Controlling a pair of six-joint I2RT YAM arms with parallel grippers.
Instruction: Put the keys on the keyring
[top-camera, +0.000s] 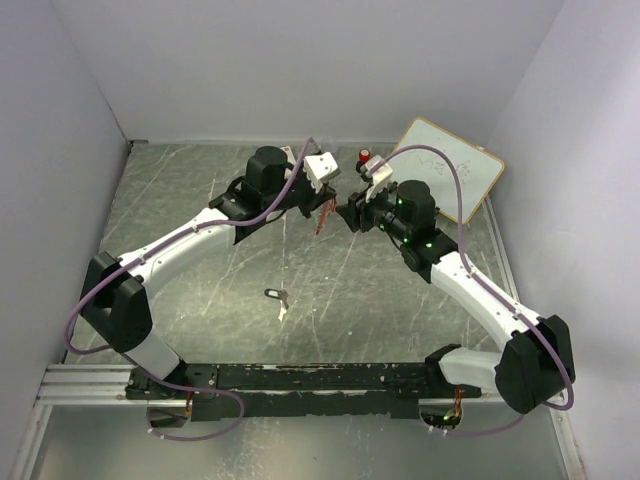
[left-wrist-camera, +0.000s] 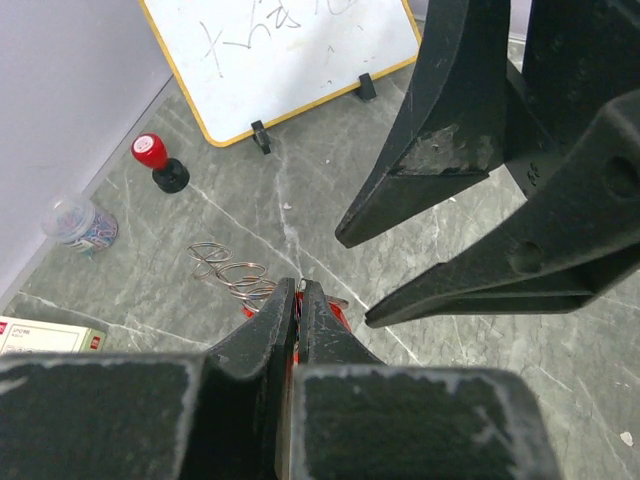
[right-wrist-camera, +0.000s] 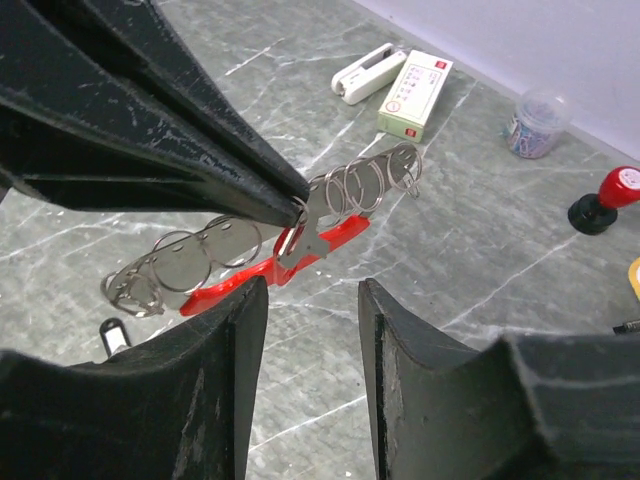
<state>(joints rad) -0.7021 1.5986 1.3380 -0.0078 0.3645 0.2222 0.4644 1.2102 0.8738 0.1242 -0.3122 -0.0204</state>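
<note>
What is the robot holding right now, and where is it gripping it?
The left gripper pinches the keyring near its middle; the right gripper holds nothing, jaws open.

1. A robotics lab test cell: plain white partition walls (top-camera: 300, 60) box in a grey marbled tabletop (top-camera: 330, 300).
2. White-and-black robot arms (top-camera: 180, 245) stand by a slotted aluminium rail (top-camera: 80, 385).
3. Props: a small wood-framed whiteboard (top-camera: 450, 170) and a white stapler (right-wrist-camera: 365, 72).

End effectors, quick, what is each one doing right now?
Left end effector: closed, holding the curved red plastic keyring with silver metal loops.
Right end effector: open, holding nothing.
</note>
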